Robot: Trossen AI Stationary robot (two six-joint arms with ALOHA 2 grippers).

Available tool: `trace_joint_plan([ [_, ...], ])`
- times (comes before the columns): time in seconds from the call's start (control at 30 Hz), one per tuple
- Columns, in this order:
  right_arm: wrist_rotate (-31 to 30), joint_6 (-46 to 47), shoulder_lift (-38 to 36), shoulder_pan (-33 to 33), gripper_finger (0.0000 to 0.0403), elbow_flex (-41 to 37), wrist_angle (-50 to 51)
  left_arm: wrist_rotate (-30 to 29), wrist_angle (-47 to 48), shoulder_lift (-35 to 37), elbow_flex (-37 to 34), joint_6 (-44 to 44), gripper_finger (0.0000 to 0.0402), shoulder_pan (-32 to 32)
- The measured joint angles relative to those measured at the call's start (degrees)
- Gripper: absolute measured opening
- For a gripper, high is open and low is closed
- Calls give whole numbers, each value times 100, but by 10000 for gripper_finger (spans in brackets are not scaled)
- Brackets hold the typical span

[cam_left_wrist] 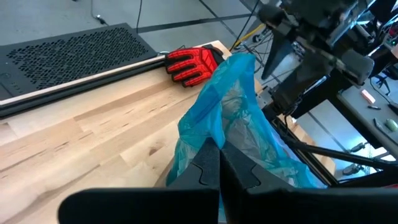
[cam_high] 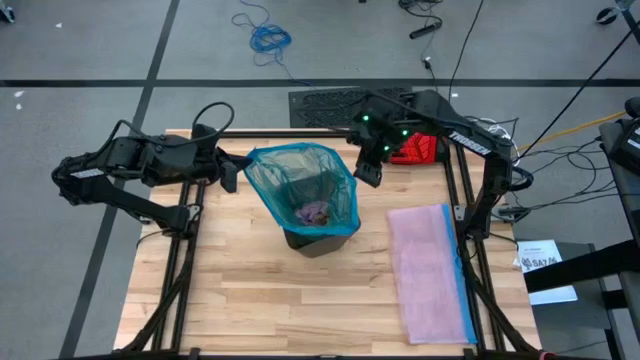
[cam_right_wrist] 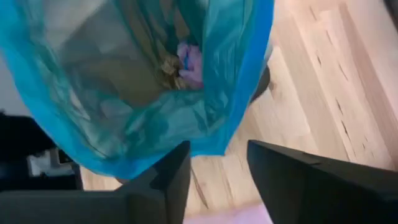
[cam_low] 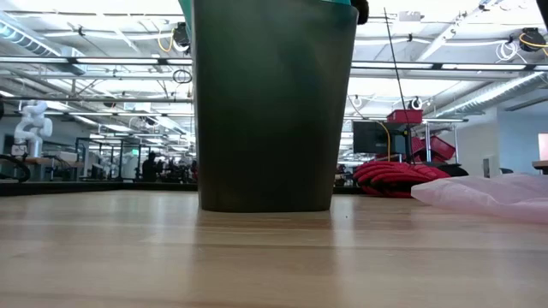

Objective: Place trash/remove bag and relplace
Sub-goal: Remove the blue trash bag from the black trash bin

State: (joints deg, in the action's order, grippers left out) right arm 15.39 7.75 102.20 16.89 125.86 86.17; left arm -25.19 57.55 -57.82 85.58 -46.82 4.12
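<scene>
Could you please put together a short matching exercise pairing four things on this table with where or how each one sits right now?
Things:
1. teal bag
2. pink bag
3. red glove
4. left hand

States:
A. lying flat on the table, toward the right arm's side
B. shut on the liner's edge
C. lining the dark bin, trash inside
D. at the table's far edge, beside the right arm

Pairs: 1-C, 2-A, 3-D, 4-B

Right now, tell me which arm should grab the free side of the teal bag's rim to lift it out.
Right. Its claw hangs open just off the bag's rim nearest it. The left claw is shut on the opposite edge and seems best left holding that side. The trash sits inside the bag.
</scene>
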Motion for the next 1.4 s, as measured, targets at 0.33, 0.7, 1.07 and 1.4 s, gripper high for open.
trace_joint_plan([
  [0.33, -60, -96, 2, 30, 169, -880, -699, -7, 3, 0, 0, 4, 0, 2],
  [0.7, -211, -41, -111, -321, 11, -846, -755, -43, 6, 0, 0, -29, 0, 0],
  [1.07, -352, 891, -156, -378, 1, 452, 130, -45, 1, 0, 2, -140, 0, 2],
  [1.4, -476, 1094, -313, -387, 22, 882, -337, 266, -1, 0, 2, -239, 0, 1],
])
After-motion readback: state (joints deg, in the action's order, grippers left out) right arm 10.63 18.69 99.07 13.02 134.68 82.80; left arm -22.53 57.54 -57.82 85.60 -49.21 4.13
